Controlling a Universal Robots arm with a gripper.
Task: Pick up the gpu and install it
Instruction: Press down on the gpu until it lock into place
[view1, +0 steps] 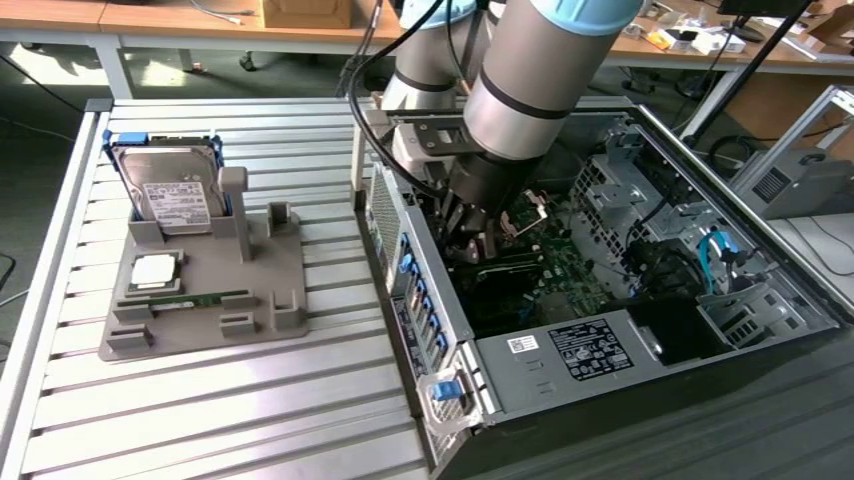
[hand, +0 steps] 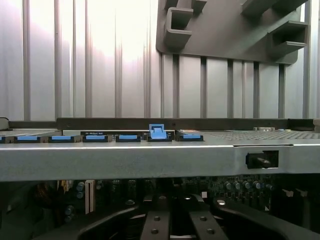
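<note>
gpu: I cannot pick it out for certain; a dark flat strip (view1: 505, 262) lies across the motherboard (view1: 567, 268) just under my pincer's tips, and I cannot tell whether that is the card
pincer (view1: 489, 238): down inside the open computer case (view1: 534, 352), close above the motherboard; clenched tight; whether anything is caught between the fingers I cannot tell
wrist view: my dark fingers (hand: 155, 225) sit low in the case, facing its silvery rear wall (hand: 150, 160); a row of blue slot clips (hand: 158, 133) runs along the top of that wall, one of them standing up higher than the rest
case: lying on its side with the panel off, on the exterior view's right, just beside the grey parts tray (view1: 200, 335)
tray: holds a hard drive (view1: 168, 195) standing tilted in its cradle at the far end; a square processor chip (view1: 154, 270) and a narrow green memory stick (view1: 200, 298) lie flat nearer the front
bench (view1: 214, 425): ribbed metal slats; carries both tray and case
</note>
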